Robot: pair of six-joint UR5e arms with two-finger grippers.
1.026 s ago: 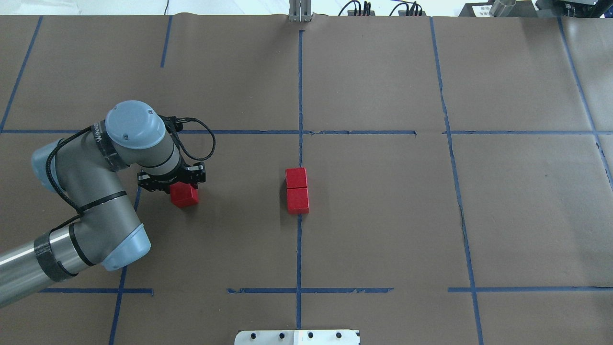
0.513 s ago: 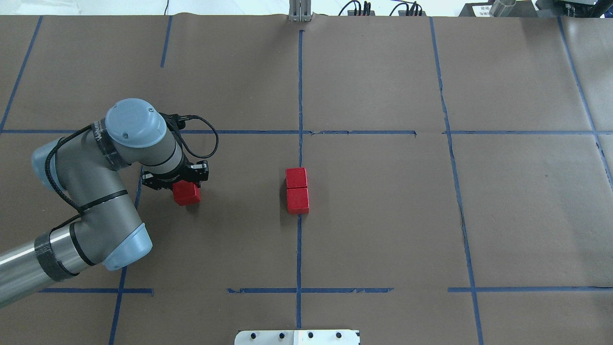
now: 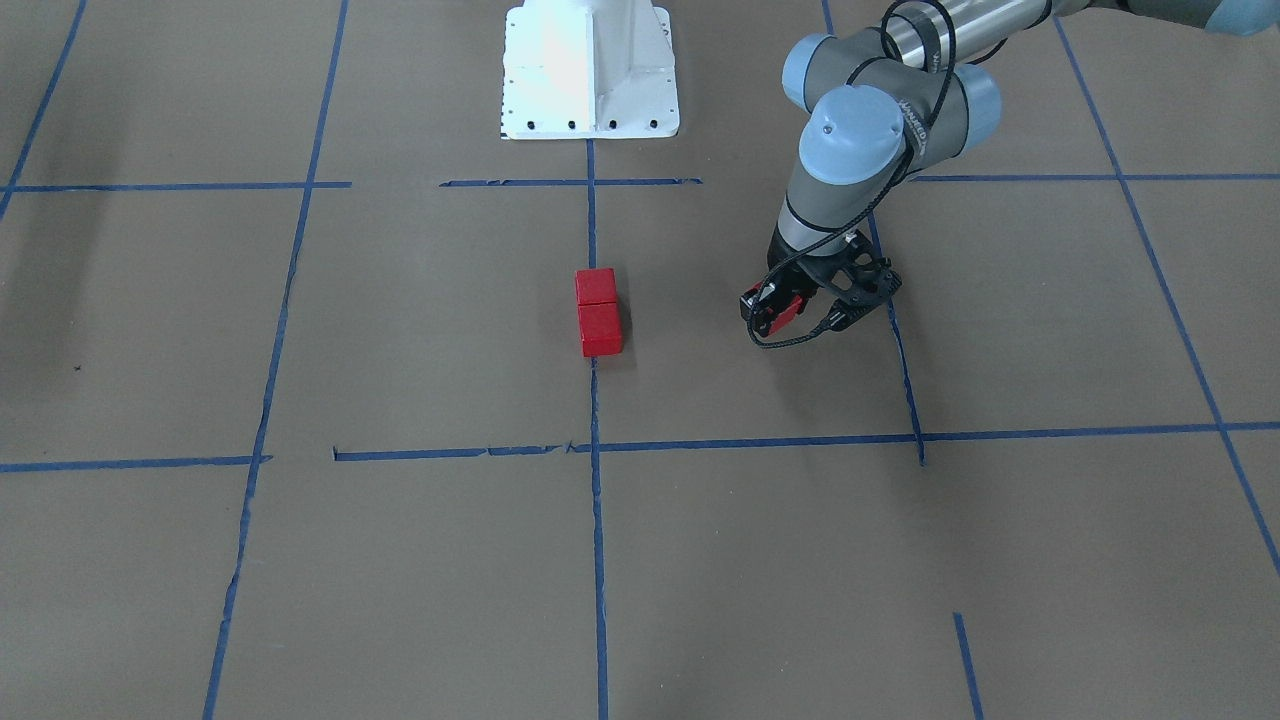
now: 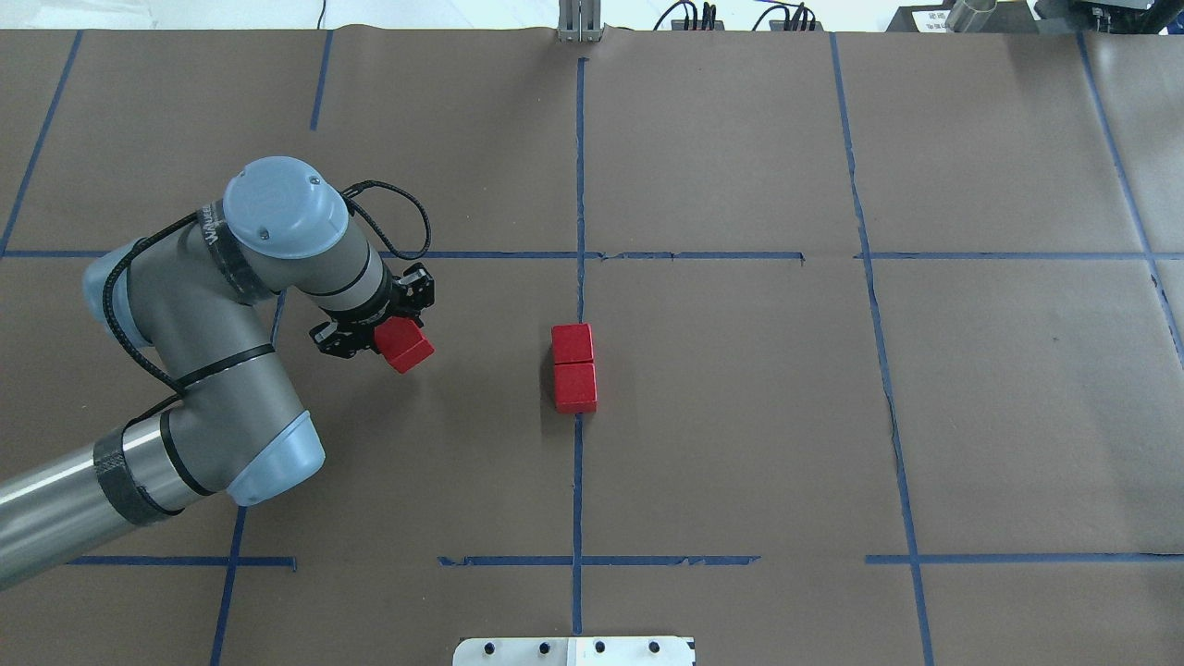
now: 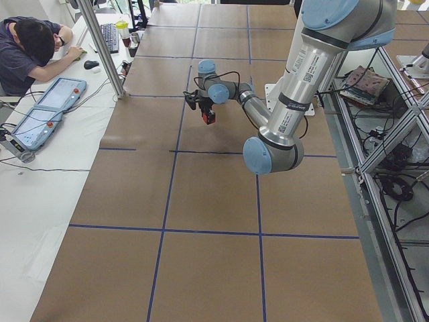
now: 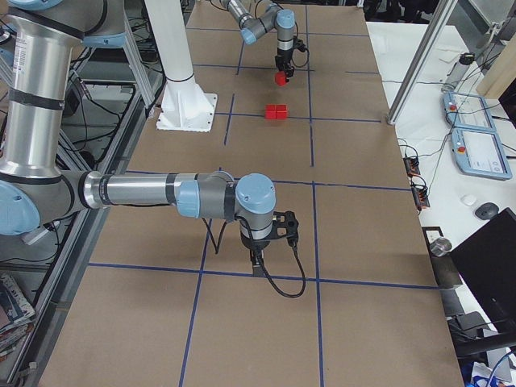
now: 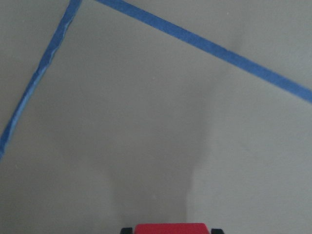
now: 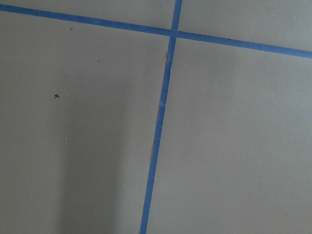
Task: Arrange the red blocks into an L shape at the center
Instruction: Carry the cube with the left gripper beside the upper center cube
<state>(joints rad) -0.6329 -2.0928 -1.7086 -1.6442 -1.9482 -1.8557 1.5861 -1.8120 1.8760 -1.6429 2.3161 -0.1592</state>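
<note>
Two red blocks [image 4: 573,343] [image 4: 575,387] sit touching in a short row on the blue tape line at the center [image 4: 518,370]; they also show in the front view [image 3: 596,286] [image 3: 600,329]. My left gripper [image 4: 393,335] is shut on the third red block [image 4: 407,348] and holds it tilted above the paper, left of the pair. The front view shows that gripper [image 3: 790,310] and its block [image 3: 772,314]; the left wrist view shows the block's top edge [image 7: 170,228]. My right gripper [image 6: 258,262] hovers over a tape line far away; I cannot tell its state.
The white base plate [image 3: 588,70] stands at the robot's edge of the table. A metal post [image 4: 579,23] is at the far edge. An operator [image 5: 33,47] sits at a side desk. Blue tape lines [image 4: 578,462] grid the brown paper.
My left gripper has moved right toward the center and slightly away from the robot with the red block, which has turned to a diagonal. The two center blocks have not moved.
</note>
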